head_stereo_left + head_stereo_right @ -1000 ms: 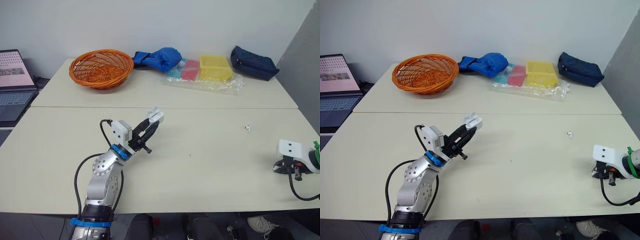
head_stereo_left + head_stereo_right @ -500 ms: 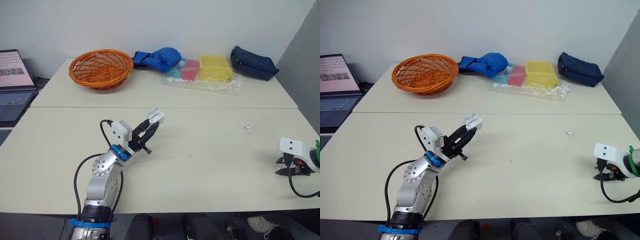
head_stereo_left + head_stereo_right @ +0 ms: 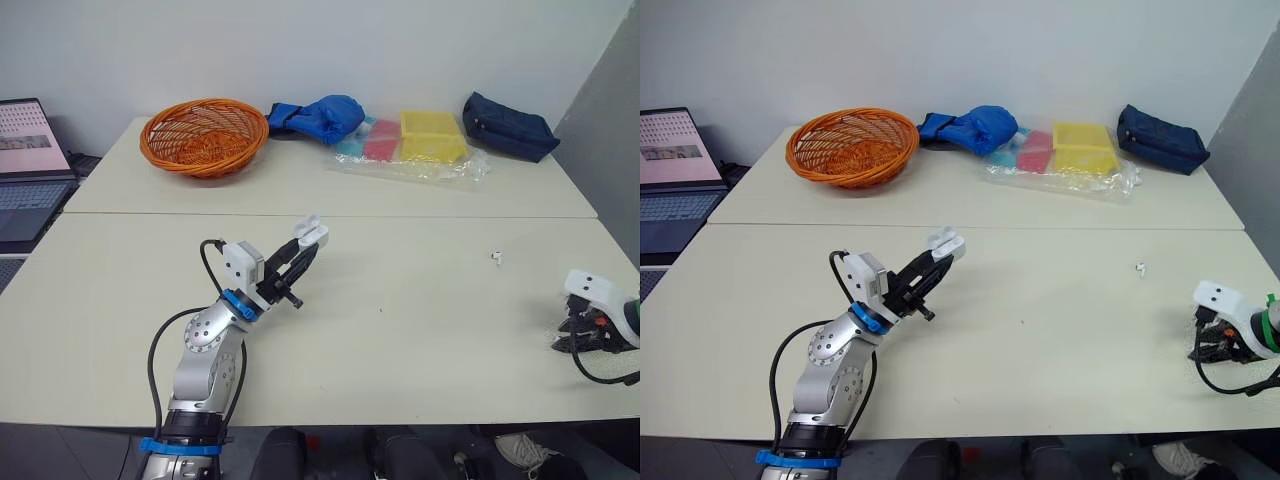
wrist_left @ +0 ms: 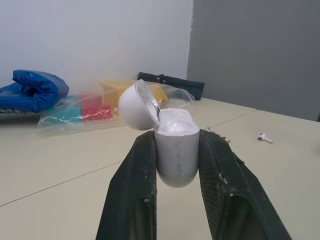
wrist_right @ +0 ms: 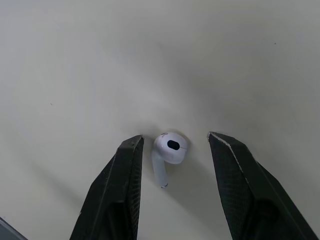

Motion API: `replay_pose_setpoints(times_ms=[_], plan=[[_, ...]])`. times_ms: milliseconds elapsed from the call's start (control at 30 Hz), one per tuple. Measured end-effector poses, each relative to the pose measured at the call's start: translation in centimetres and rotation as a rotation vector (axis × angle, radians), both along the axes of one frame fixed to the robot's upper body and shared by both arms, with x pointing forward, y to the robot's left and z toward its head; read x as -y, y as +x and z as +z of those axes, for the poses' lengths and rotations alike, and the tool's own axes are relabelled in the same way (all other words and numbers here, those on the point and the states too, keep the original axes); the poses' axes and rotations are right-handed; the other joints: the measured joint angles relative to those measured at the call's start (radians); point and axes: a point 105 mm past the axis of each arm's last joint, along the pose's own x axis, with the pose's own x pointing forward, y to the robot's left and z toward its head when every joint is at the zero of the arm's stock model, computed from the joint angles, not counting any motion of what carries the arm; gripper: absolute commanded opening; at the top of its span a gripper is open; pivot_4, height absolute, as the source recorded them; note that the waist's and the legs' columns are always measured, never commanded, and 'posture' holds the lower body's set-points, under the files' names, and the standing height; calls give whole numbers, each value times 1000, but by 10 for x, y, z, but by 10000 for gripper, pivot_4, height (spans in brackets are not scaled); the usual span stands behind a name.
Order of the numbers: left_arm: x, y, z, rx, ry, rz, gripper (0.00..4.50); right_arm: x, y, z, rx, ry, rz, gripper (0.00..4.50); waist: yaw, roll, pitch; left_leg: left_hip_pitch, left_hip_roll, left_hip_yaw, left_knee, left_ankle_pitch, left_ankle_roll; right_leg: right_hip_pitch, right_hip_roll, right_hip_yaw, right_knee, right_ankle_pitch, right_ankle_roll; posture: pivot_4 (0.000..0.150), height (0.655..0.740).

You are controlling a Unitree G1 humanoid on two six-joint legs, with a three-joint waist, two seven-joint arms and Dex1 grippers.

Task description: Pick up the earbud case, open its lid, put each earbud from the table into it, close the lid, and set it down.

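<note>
Earbud-loading step. You grip earbud case (image 4: 174, 161), lid open, in left end effector (image 3: 303, 247) above mid-worktop (image 3: 420, 330). Right end effector (image 5: 175, 136) gapes astride near earbud (image 5: 169, 147), right edge (far earbud (image 3: 495, 257) waits). Next: pinch gently, carry left to case.

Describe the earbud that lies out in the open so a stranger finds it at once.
On the near table, look to its right half, short of the navy pouch at the back. The earbud is a tiny white speck alone on the bare top; the other earbud lies between the right end effector's fingers.
</note>
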Motion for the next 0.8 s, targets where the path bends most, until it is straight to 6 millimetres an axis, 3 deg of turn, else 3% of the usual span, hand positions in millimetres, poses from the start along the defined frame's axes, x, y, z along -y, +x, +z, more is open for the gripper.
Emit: replay_pose_setpoints(times_ms=[200,300,400,700,733,800], plan=[[0,-1,3,7,-1,3,7656,-2,0,0,3,-6,7,20988,0,0,0,0,0,0,0,0,0,0,0,0,0,0,0,1500,7400],[0,-1,2,7,-1,3,7656,-1,0,-1,4,-12,12,14865,0,0,0,0,0,0,0,0,0,0,0,0,0,0,0,1500,7400],[0,-1,2,7,2,1,7656,0,-2,-2,0,-15,12,4888,0,0,0,0,0,0,0,0,0,0,0,-1,0,0,0,1500,7400],[1,-2,2,10,8,-13,7656,-2,-4,-1,-1,0,15,4245,1,0,0,0,0,-1,0,0,0,1,0,-1,0,0,0,1500,7400],[1,-2,2,10,9,-13,7656,-8,-4,-1,-1,28,25,4244,0,0,0,0,0,-1,0,0,0,1,0,-1,0,0,0,1500,7400],[1,-2,2,10,8,-13,7656,-38,4,4,29,165,88,4244,-5,0,0,1,1,-1,0,0,0,0,1,0,1,0,0,1500,7400]])
